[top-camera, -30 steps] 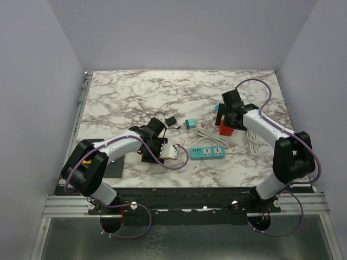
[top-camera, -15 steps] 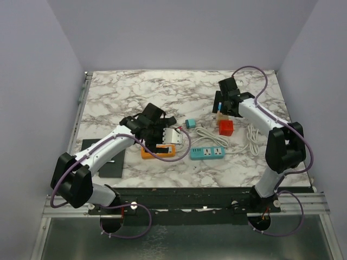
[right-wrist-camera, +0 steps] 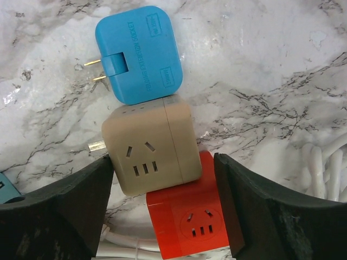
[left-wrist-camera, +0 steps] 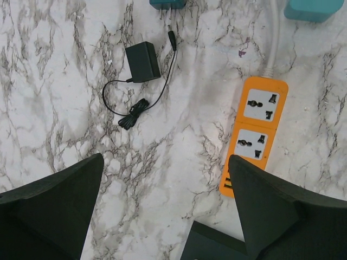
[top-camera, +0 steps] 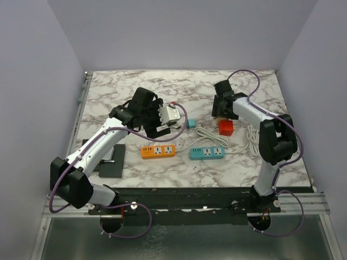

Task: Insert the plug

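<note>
Inspection, near edge of the desk (top-camera: 238, 81) to far edge.

1. Near left corner: a dark pad (top-camera: 112, 167), partly covered by the left arm.
2. Near middle: an orange power strip (top-camera: 159, 151) and a teal power strip (top-camera: 207, 153) lie flat, end to end, apart. Nothing is plugged into the sockets that show. In the left wrist view the orange strip's near end is cut off by a finger.
3. A white cable (top-camera: 252, 138) is coiled towards the right edge. It feeds the teal strip.
4. Left pincer (left-wrist-camera: 165, 158): spread wide, holding nothing, raised above bare marble beyond the orange strip.
5. Beyond it lie a black adapter (left-wrist-camera: 143, 61) with a thin coiled cord, and a small teal adapter (top-camera: 190, 124). The top view hides the black adapter behind the left arm.
6. Right of centre: a red cube socket (right-wrist-camera: 190, 222) touches a beige cube plug (right-wrist-camera: 152, 149).
7. Right pincer (right-wrist-camera: 162, 158): fingers wide, one either side of the beige cube plug. A gap shows on one side; contact on the other cannot be made out. The top view hides this plug under the pincer.
8. Just beyond lies a blue plug adapter (right-wrist-camera: 142, 54), two prongs showing, touching or almost touching the beige cube plug.
</note>
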Tool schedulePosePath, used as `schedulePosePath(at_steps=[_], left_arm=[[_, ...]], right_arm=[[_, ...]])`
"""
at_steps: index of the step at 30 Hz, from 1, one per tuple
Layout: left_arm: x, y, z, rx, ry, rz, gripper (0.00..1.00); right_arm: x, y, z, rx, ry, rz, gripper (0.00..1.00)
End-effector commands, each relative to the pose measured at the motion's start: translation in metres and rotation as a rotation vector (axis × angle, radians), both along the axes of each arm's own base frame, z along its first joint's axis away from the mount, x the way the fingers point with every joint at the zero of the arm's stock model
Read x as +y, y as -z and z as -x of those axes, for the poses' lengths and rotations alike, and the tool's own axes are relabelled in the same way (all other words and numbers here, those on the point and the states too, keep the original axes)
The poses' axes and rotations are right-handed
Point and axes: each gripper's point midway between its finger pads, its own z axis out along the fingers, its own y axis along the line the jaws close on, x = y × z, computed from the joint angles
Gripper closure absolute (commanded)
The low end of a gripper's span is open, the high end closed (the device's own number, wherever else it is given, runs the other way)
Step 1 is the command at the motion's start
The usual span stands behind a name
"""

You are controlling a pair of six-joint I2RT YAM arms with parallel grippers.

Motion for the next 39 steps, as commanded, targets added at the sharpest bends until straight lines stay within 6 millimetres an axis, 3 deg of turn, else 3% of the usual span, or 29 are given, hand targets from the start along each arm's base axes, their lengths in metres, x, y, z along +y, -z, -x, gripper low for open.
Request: schedulePosePath(at_steps=[1,9,12,16,21,28,33,39], left_arm=[[-0.006,-0.025,-0.002,-0.005,-0.048,0.107,0.01],[-0.001,-0.051,-0.017,-0.090,-0.127,0.137,0.01],[-0.001,-0.066,-0.024,-0.123,-0.165,0.167,0.01],[-0.005,-0.085,-0.017,-0.179,-0.117,0.224,0.01],[-0.019,-0.100,0.009,-0.228,0.070,0.286,0.01],[-0.034,-0.113,0.040,-0.296,0.257,0.391,0.01],[-0.035,-0.118,0.063,-0.438,0.392,0.403,0.01],[-0.036,-0.132,0.071,-0.512,0.447,0.415,0.01]], right_arm=[[-0.001,0.010,0.002,0.004,-0.002,0.022,0.28],[0.001,-0.010,-0.005,-0.051,-0.021,0.009,0.61],[0.009,-0.037,-0.009,-0.100,-0.047,-0.043,0.72],[0.041,-0.094,-0.003,-0.208,-0.177,-0.189,0.74],[0.090,-0.150,0.029,-0.271,-0.378,-0.300,0.75],[0.154,-0.201,0.087,-0.336,-0.575,-0.529,0.75],[0.183,-0.230,0.119,-0.358,-0.679,-0.659,0.75],[0.204,-0.243,0.143,-0.333,-0.766,-0.755,0.75]])
